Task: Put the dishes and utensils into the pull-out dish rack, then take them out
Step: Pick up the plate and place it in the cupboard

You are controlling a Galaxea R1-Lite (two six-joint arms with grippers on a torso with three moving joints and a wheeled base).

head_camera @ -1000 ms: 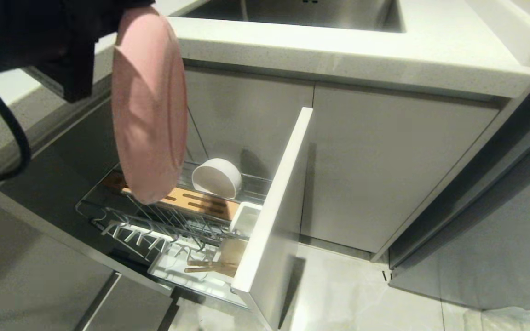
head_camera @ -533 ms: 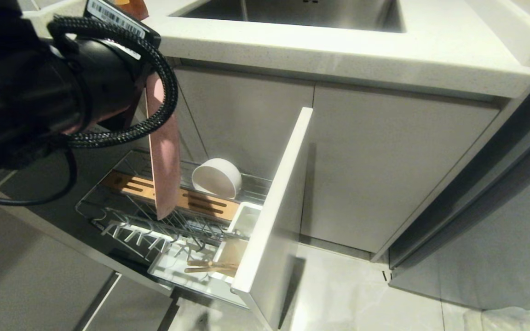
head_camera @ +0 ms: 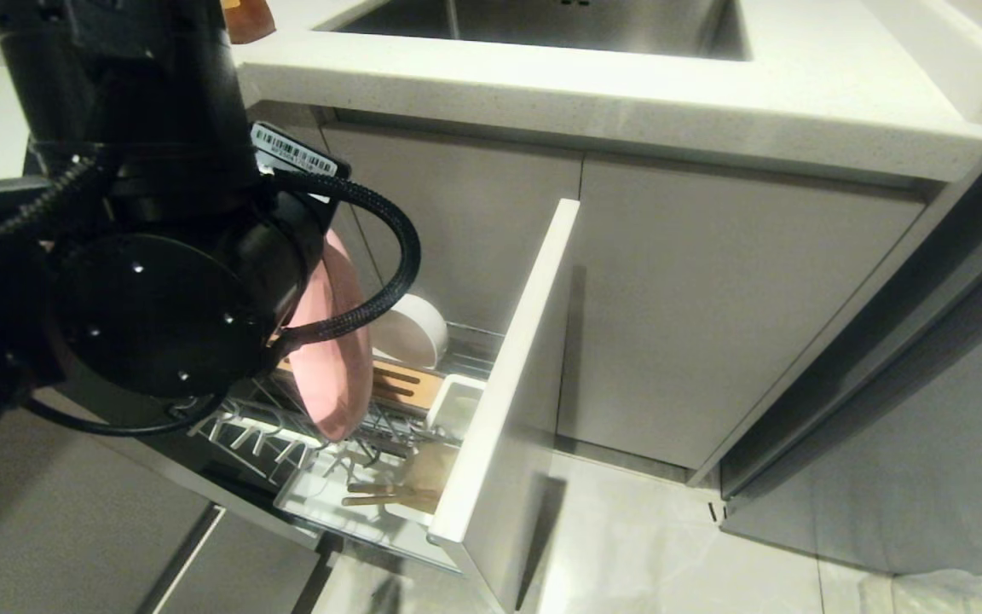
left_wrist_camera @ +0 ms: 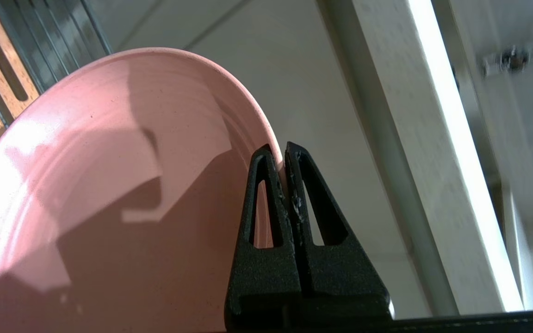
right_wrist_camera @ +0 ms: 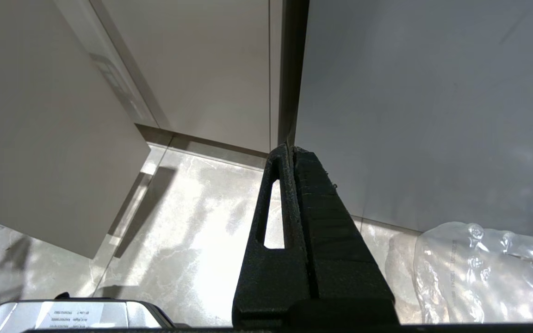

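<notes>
A pink plate (head_camera: 333, 358) hangs on edge over the pull-out dish rack (head_camera: 474, 341), its lower rim down among the wires by the slotted wood strip (head_camera: 406, 385). My left gripper (left_wrist_camera: 285, 152) is shut on the plate's (left_wrist_camera: 109, 185) rim. In the head view the black left arm hides that gripper. A white bowl (head_camera: 413, 328) lies on its side at the back of the rack. Wooden chopsticks (head_camera: 389, 493) lie in the front tray. My right gripper (right_wrist_camera: 290, 149) is shut on nothing and hangs over the floor.
The rack's tall white front panel (head_camera: 516, 367) stands out into the room. Above are the countertop (head_camera: 713, 94) and the sink (head_camera: 559, 21). A closed cabinet door (head_camera: 713, 315) is to the right. A clear plastic bag (right_wrist_camera: 488, 273) lies on the floor.
My left arm has swung down and toward the rack with the plate. The plate has turned and sunk from above the rack to its wires. The bowl and chopsticks have not moved.
</notes>
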